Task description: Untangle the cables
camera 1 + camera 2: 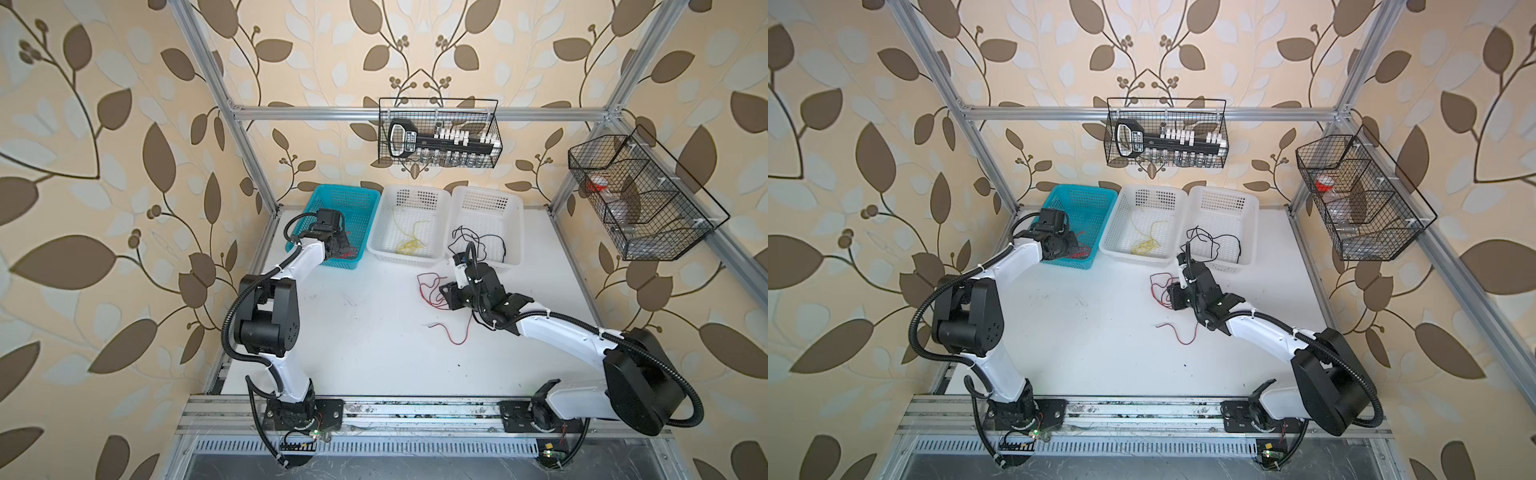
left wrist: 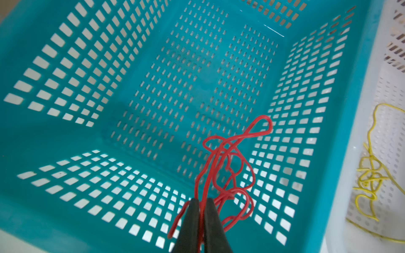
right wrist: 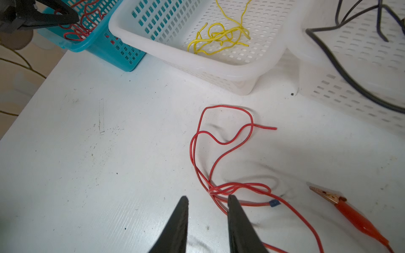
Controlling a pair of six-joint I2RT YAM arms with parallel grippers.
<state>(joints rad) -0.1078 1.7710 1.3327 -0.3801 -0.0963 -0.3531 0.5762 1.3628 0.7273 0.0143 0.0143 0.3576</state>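
Progress: mostly sorted by colour, not finished.

- Far left: teal basket (image 2: 65, 65) w/ red bundle (image 2: 228, 166) over its near right corner. Left gripper (image 2: 201, 200) has its jaws nearly together w/ red strands running between them. Looks like a grip on the bundle, so prob. mid-drop, not let go yet.
- Far middle: white basket (image 1: 411, 197) holds the yellow cable (image 1: 409, 245), bunched at the near end, nothing else in w/ it. Reads as done.
- Far right: second white basket (image 1: 490, 199) has the black cable (image 1: 478, 241). Part of it loops over the near rim, so it's not fully inside.
- Left to do: loose red cable (image 3: 221, 190) lies on the table (image 3: 87, 153), near of the white baskets. It's looped and crosses itself in a small knot. One strand or two? Can't tell. A red-sleeved alligator clip (image 3: 350, 210) lies just right of it. Right gripper (image 3: 208, 197) sits low over the table by that knot, jaws apart, nothing between them.

Est.: two colours binned, red half in, one red tangle to clear.

Writing: none legible. A black tool (image 1: 401, 139) in the wire rack (image 1: 436, 99) on the far wall has a label, too small to read. There's a small blue tag on the loose red cable, no text visible.
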